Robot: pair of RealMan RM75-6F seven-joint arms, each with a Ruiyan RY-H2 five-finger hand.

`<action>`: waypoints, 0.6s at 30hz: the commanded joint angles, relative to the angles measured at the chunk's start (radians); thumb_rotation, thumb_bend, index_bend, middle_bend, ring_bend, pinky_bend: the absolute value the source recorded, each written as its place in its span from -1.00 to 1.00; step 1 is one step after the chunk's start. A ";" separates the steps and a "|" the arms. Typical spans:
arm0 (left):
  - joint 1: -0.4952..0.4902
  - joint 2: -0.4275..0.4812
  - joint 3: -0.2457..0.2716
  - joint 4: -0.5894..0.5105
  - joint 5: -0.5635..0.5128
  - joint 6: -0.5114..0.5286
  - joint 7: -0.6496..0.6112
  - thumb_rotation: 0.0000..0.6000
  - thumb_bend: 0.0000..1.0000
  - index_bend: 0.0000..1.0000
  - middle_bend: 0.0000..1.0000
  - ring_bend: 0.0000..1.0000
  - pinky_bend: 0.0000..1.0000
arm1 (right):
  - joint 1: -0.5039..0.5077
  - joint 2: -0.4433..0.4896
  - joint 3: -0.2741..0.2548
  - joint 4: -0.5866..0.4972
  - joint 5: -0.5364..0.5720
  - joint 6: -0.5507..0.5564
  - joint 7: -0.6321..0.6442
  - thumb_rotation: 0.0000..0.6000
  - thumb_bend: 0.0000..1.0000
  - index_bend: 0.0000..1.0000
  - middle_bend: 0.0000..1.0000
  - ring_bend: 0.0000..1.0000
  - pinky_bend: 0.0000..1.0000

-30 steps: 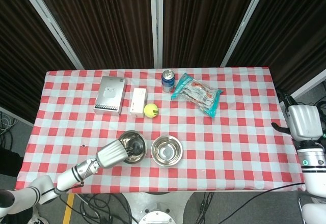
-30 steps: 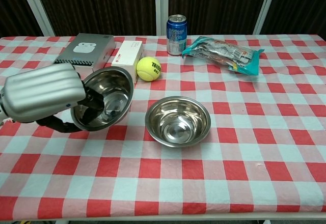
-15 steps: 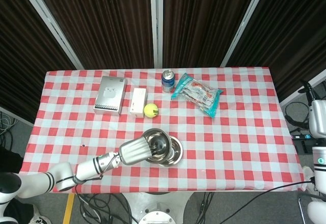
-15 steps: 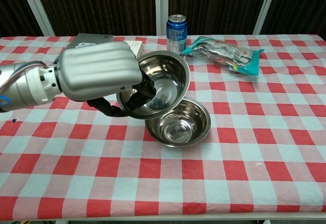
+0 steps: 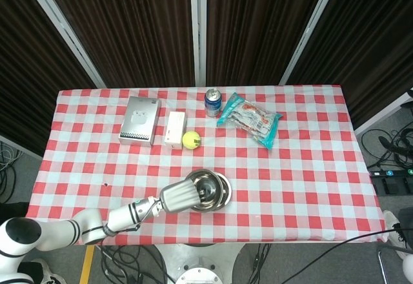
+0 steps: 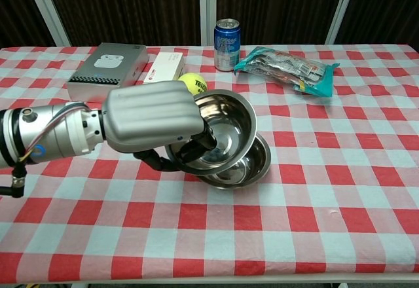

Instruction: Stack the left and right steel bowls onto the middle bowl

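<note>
My left hand (image 6: 154,121) (image 5: 179,195) grips a steel bowl (image 6: 222,127) (image 5: 208,186) by its near rim, fingers inside it. The held bowl is tilted and hangs low over the middle steel bowl (image 6: 252,167), partly nested in it; whether the two touch I cannot tell. In the head view the middle bowl (image 5: 224,193) shows only as a rim at the right of the held one. No third bowl is in either view. My right hand is in neither view.
At the back stand a blue can (image 6: 227,35), a teal snack bag (image 6: 288,65), a yellow tennis ball (image 6: 191,81), a white box (image 6: 163,65) and a grey box (image 6: 107,71). The checked table (image 6: 327,190) runs to a near edge.
My left hand carried the bowl rightward from the left of the table and brought it over the middle bowl. The right arm drew away and nearly left the head view.
</note>
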 commanded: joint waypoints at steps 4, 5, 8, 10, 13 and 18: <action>-0.003 -0.008 0.015 0.033 -0.007 -0.006 -0.007 1.00 -0.26 0.42 0.43 1.00 1.00 | 0.006 0.023 0.011 -0.027 -0.012 0.000 -0.008 1.00 -0.92 -0.70 -0.36 0.59 0.54; -0.002 -0.009 0.017 0.037 -0.007 -0.002 -0.007 1.00 -0.26 0.42 0.43 1.00 1.00 | 0.007 0.027 0.013 -0.033 -0.015 0.002 -0.012 1.00 -0.92 -0.69 -0.36 0.59 0.54; -0.003 -0.012 0.022 0.043 -0.005 0.003 -0.009 1.00 -0.26 0.42 0.43 1.00 1.00 | 0.013 0.042 0.020 -0.062 -0.023 0.006 -0.026 1.00 -0.92 -0.69 -0.36 0.59 0.54; -0.008 -0.013 0.026 0.044 0.000 0.003 -0.009 1.00 -0.26 0.42 0.43 1.00 1.00 | 0.018 0.056 0.028 -0.088 -0.027 0.012 -0.043 1.00 -0.92 -0.68 -0.35 0.59 0.54; -0.013 -0.012 0.033 0.036 0.004 0.002 -0.006 1.00 -0.26 0.42 0.43 1.00 1.00 | 0.023 0.079 0.039 -0.127 -0.033 0.024 -0.070 1.00 -0.92 -0.68 -0.35 0.59 0.54; -0.028 -0.020 0.037 0.022 0.015 -0.005 0.003 1.00 -0.26 0.42 0.43 1.00 1.00 | 0.028 0.118 0.061 -0.175 -0.020 0.037 -0.102 1.00 -0.92 -0.68 -0.35 0.59 0.54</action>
